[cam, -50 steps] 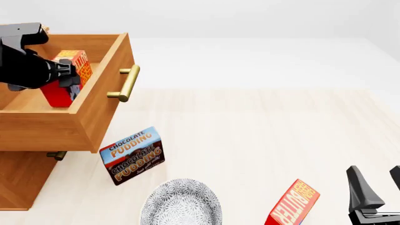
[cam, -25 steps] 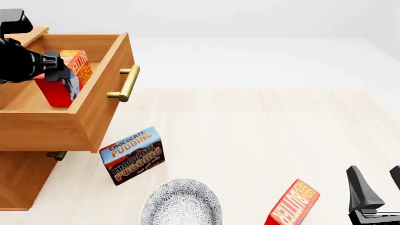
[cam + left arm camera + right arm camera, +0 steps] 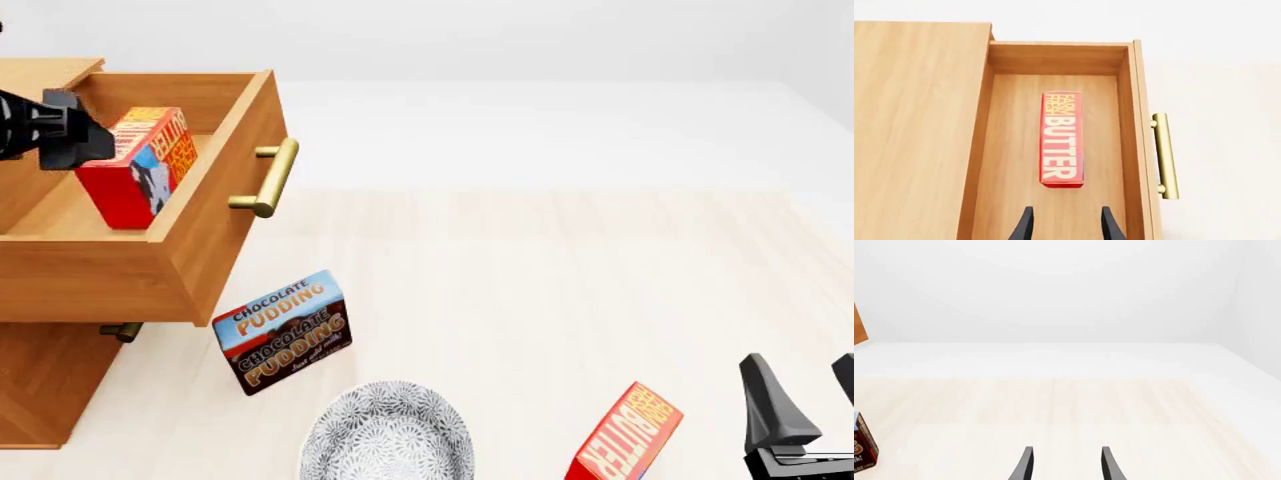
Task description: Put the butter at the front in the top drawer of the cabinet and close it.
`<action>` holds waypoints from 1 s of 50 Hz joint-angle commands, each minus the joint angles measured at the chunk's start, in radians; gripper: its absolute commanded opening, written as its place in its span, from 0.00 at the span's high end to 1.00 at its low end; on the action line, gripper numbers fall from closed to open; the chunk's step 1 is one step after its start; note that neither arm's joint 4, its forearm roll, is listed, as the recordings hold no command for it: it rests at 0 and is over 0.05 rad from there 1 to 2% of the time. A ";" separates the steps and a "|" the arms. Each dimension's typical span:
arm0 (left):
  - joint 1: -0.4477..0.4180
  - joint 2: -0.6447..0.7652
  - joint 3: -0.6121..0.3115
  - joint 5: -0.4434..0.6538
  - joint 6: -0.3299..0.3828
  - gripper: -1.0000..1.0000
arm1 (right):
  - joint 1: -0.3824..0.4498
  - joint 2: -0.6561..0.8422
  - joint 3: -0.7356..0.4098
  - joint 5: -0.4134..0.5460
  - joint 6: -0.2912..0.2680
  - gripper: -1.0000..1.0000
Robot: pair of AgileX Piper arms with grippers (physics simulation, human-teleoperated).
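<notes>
2 butter cartons are in view, and you must tell them apart by position. Carton 1, the butter (image 3: pixel 1062 139), stands on the floor of the top drawer (image 3: pixel 200 230), about midway between the drawer's side walls, with its lettered face turned up toward the left wrist camera. It touches neither side wall. The second butter carton (image 3: pixel 625 433) stands on the bench (image 3: pixel 561 290) near the front edge, close to the right claw (image 3: pixel 798 400).

Your left claw (image 3: pixel 1065 225) hangs above the drawer with its fingers spread and nothing between them; the fingertips are clear of the butter. In the front view it sits at the left edge, just beside the carton's upper corner.

Your right claw is also open and holds nothing. It hovers low over the bench at the front right, its fingers pointing across bare bench.

The top drawer is pulled fully out of the cabinet (image 3: pixel 47 385), its brass handle (image 3: pixel 271 178) facing the bench's middle. The lower drawer's handle (image 3: pixel 123 331) shows just under it.

A pudding box (image 3: pixel 283 332) stands tilted on the bench beside the cabinet. A patterned plate (image 3: pixel 387 435) lies just in front of that box.
</notes>
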 commanded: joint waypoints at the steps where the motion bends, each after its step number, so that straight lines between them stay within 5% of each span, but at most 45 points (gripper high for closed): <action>1: -0.015 -0.067 -0.024 0.059 0.018 0.00 | 0.000 -0.001 0.001 0.000 0.000 0.00; 23: -0.187 -0.052 -0.100 0.069 0.034 0.00 | 0.000 -0.001 0.001 0.000 0.000 0.00; 50: -0.371 0.128 -0.217 -0.014 0.024 0.00 | 0.000 -0.001 0.001 0.000 0.000 0.00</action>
